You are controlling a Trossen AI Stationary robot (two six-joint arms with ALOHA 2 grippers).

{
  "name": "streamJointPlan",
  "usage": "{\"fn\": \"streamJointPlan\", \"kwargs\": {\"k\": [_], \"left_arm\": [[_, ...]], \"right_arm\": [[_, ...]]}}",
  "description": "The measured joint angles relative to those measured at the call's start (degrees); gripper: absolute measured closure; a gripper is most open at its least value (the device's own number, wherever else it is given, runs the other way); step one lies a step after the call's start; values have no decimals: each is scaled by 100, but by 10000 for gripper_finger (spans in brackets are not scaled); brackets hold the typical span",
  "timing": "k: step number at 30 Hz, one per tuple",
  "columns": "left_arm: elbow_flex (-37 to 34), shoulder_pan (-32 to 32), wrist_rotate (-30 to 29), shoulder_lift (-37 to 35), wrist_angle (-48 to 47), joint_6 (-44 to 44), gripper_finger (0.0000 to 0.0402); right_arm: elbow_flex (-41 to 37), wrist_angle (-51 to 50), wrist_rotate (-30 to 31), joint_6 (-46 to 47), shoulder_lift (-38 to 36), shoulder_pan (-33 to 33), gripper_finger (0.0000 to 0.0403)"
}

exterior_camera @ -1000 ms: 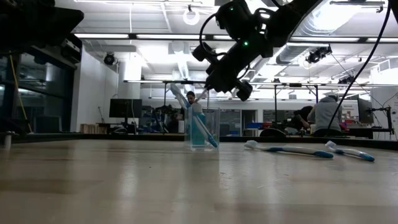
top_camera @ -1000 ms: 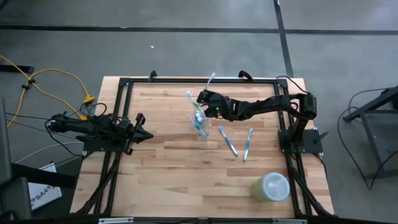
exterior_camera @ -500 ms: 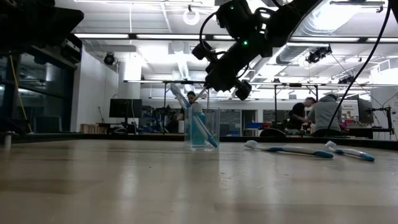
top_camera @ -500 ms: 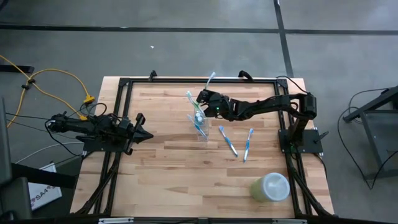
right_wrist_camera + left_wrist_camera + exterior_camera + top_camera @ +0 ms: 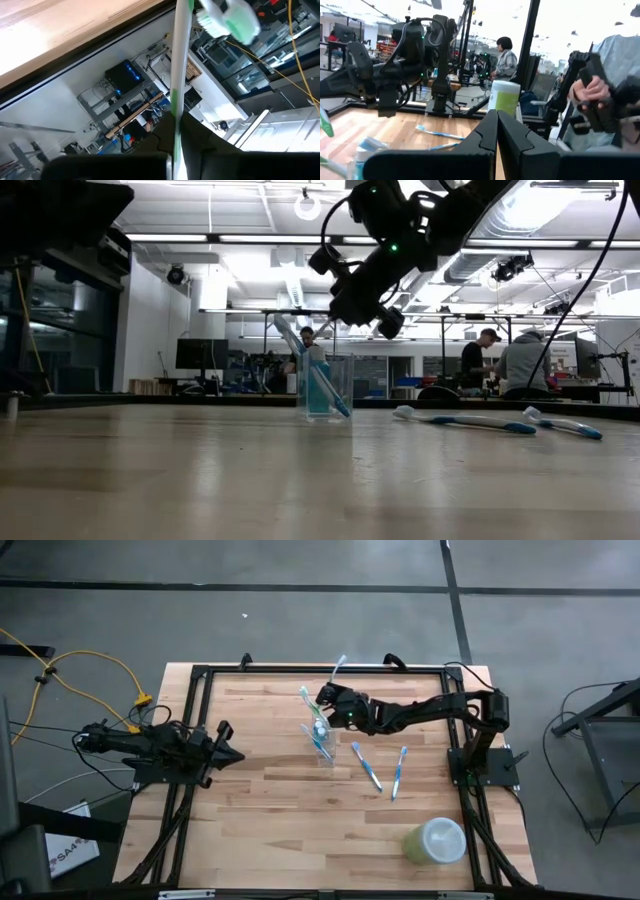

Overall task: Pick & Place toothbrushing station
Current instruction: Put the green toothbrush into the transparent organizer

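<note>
A small clear cup (image 5: 321,743) stands upright on the table's middle (image 5: 326,388). It holds a white-and-blue tube and a green toothbrush (image 5: 305,696) that leans out toward the far edge. My right gripper (image 5: 326,696) hangs just above the cup's far-right side (image 5: 352,308), shut on another green toothbrush (image 5: 340,664). Two blue toothbrushes (image 5: 367,766) (image 5: 398,772) lie flat on the table to the cup's right. My left gripper (image 5: 234,755) waits shut at the table's left (image 5: 497,131). My right gripper pinches the green toothbrush's thin handle (image 5: 176,120) between its two fingers, well below the bristle head (image 5: 234,21). The fingers come slanting down from the table's right. The brush is lifted and tilted, head up toward the far edge, lower end (image 5: 323,335) near the cup's mouth.
A pale green round container (image 5: 436,840) stands at the near right corner. A dark metal frame (image 5: 200,675) borders the table. People show in the room beyond the table (image 5: 520,365).
</note>
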Motion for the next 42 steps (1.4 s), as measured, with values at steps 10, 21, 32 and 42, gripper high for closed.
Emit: {"fn": "streamJointPlan", "kwargs": {"k": [10, 21, 32, 42], "left_arm": [[0, -2, -24, 0, 229, -727, 399], [0, -4, 59, 0, 161, -971, 399], [0, -2, -307, 0, 91, -866, 399], [0, 71, -838, 237, 86, -405, 398]], "right_arm": [[0, 276, 17, -163, -4, 64, 399], [0, 588, 0, -316, -4, 478, 399], [0, 647, 0, -316, -4, 782, 399], [0, 646, 15, -315, -4, 792, 399]]}}
